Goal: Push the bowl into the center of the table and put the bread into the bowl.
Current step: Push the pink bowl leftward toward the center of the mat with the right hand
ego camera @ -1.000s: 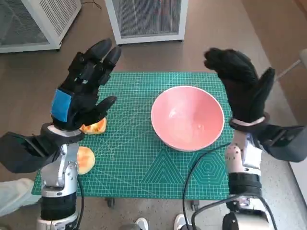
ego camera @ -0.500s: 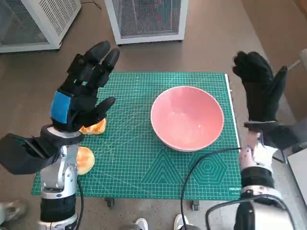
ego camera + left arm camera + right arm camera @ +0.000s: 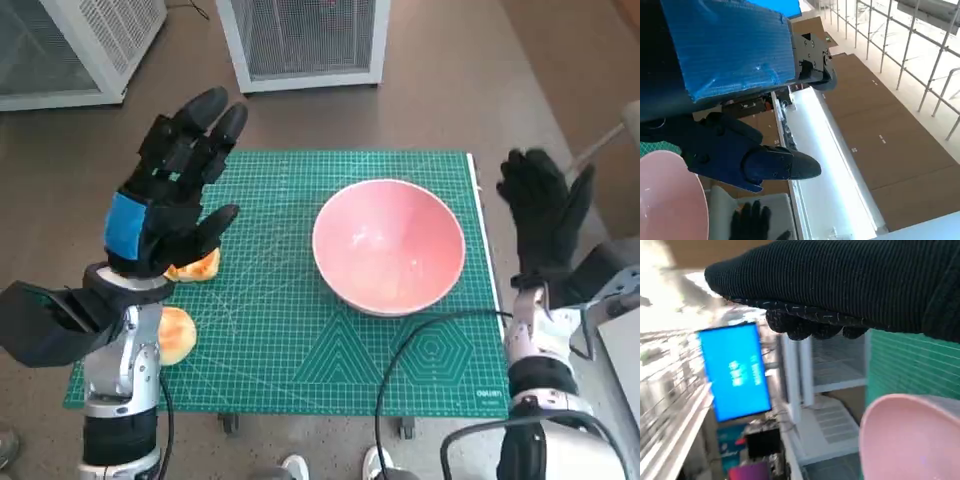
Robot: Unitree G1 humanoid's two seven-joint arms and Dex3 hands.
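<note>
Green mat (image 3: 300, 340) carries the pink bowl (image 3: 388, 245); left hand (image 3: 170, 195) spread above bread (image 3: 178, 333), right hand (image 3: 545, 215) spread beside the bowl

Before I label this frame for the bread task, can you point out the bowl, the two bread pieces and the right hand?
bowl (image 3: 388, 255), head view, inner floor.
upper bread piece (image 3: 199, 266), head view, exposed edge beside the left hand.
lower bread piece (image 3: 178, 333), head view, crust top.
right hand (image 3: 545, 222), head view, glove's palm area.
</note>
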